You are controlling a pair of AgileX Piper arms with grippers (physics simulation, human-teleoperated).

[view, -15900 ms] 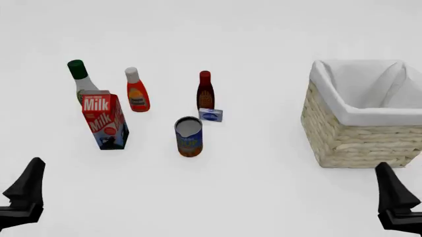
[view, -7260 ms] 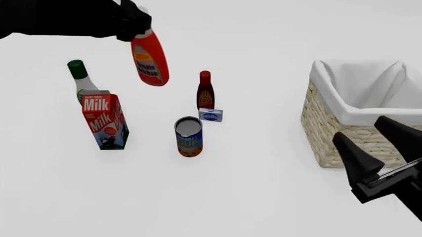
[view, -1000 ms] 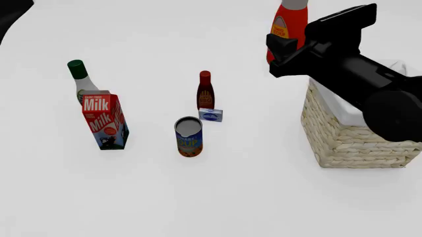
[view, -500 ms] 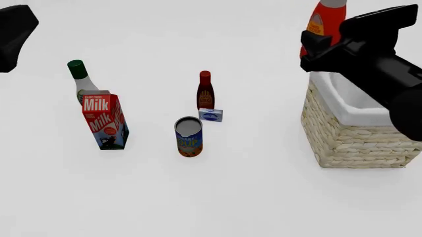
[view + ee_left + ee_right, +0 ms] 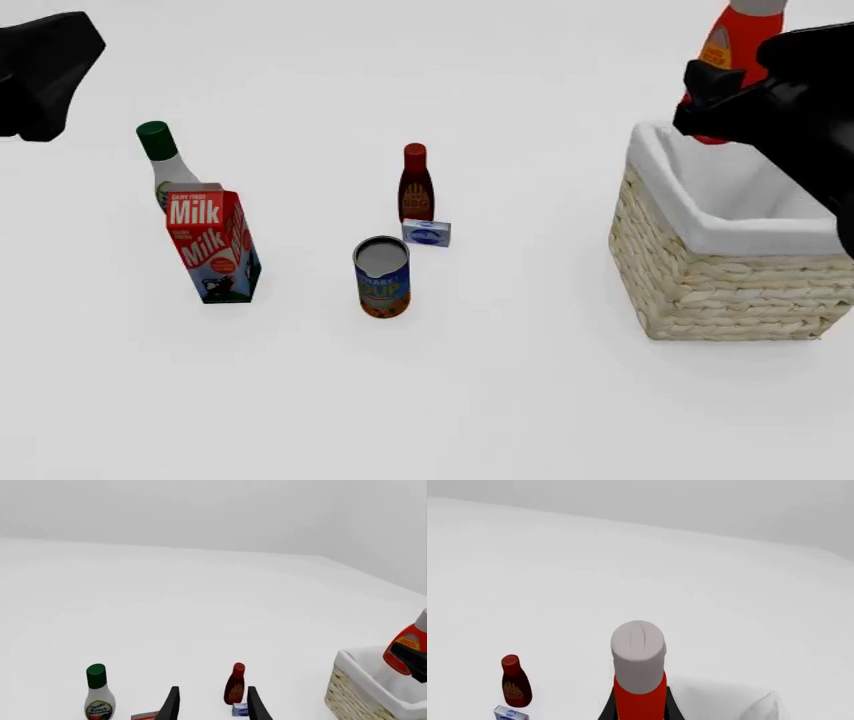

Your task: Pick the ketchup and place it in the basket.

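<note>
Above the basket (image 5: pixel 694 280) rim, our right gripper (image 5: pixel 727 100) clamps the ketchup (image 5: pixel 731 45), so we should centre it over the lining before lowering and releasing, while our left gripper (image 5: pixel 210 705) hangs parted and empty.

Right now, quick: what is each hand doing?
Left hand: open, holding nothing.
Right hand: closed on the ketchup, held above the basket.

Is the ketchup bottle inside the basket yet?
Not yet. The ketchup hangs upright in the right gripper, above the basket's far-left rim.
</note>
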